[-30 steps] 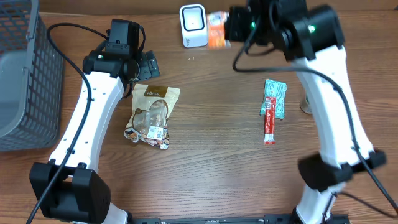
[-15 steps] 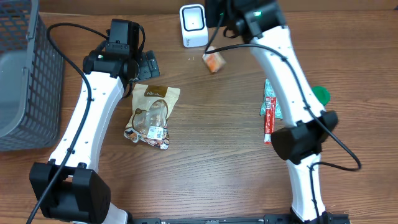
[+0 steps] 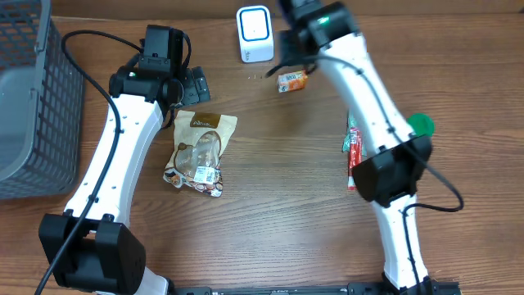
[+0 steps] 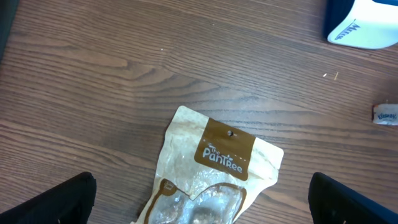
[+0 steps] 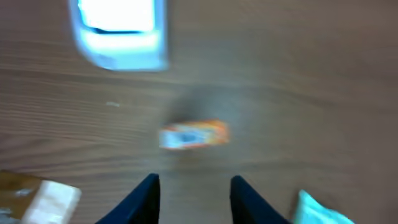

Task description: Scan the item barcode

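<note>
The orange packet (image 3: 291,80) lies on the wooden table (image 3: 270,213), just to the right of and slightly nearer than the white barcode scanner (image 3: 255,33), close to it but not touching. The right gripper (image 5: 194,180) hangs above this spot. In the right wrist view, which is blurred, we see its two fingers (image 5: 142,199) spread apart with bare table between them and the packet lying beyond their tips, clear of both. The left gripper (image 4: 202,177) stands wide apart and holds nothing. Its fingers (image 4: 56,199) sit at the lower corners of the left wrist view, above the top edge of a brown snack pouch (image 3: 201,152) that lies flat on the table. On the right side of the table, a red stick pack (image 3: 352,168) and a teal packet (image 5: 314,208) lie side by side, partly covered by the right arm in the overhead view. A grey wire basket (image 3: 24,98) occupies the far left edge.
</note>
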`<control>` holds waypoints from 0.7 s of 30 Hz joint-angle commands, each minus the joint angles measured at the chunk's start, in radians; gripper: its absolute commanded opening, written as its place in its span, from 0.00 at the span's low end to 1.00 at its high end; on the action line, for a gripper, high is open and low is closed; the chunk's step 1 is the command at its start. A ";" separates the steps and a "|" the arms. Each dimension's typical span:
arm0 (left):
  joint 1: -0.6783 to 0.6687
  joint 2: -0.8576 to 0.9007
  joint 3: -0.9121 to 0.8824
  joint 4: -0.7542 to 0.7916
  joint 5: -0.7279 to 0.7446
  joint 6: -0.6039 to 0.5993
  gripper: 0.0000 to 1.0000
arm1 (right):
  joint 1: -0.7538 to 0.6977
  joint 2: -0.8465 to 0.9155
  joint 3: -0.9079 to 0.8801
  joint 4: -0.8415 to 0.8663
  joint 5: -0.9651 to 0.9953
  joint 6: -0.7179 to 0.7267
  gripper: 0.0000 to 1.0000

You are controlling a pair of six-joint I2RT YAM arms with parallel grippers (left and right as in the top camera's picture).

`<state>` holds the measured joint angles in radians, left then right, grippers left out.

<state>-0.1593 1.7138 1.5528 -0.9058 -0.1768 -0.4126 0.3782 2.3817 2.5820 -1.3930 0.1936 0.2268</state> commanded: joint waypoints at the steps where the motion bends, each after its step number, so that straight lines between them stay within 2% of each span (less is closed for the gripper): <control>1: 0.003 -0.001 0.013 0.001 -0.006 -0.006 1.00 | -0.157 0.005 -0.032 -0.025 -0.140 0.034 0.41; 5: 0.003 -0.001 0.013 0.001 -0.006 -0.006 1.00 | -0.288 0.005 -0.143 0.045 -0.433 -0.030 0.41; 8: 0.003 -0.001 0.013 0.001 -0.006 -0.006 1.00 | -0.336 0.005 -0.220 0.139 -0.564 -0.048 0.45; 13: 0.002 -0.001 0.013 0.001 -0.006 -0.006 1.00 | -0.338 0.005 -0.384 0.375 -0.588 -0.044 0.49; 21: 0.002 -0.001 0.013 0.001 -0.006 -0.006 1.00 | -0.229 0.005 -0.643 0.760 -0.588 -0.042 0.51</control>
<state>-0.1593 1.7138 1.5528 -0.9054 -0.1768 -0.4126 0.1104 2.3840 1.9968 -0.6724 -0.3676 0.1905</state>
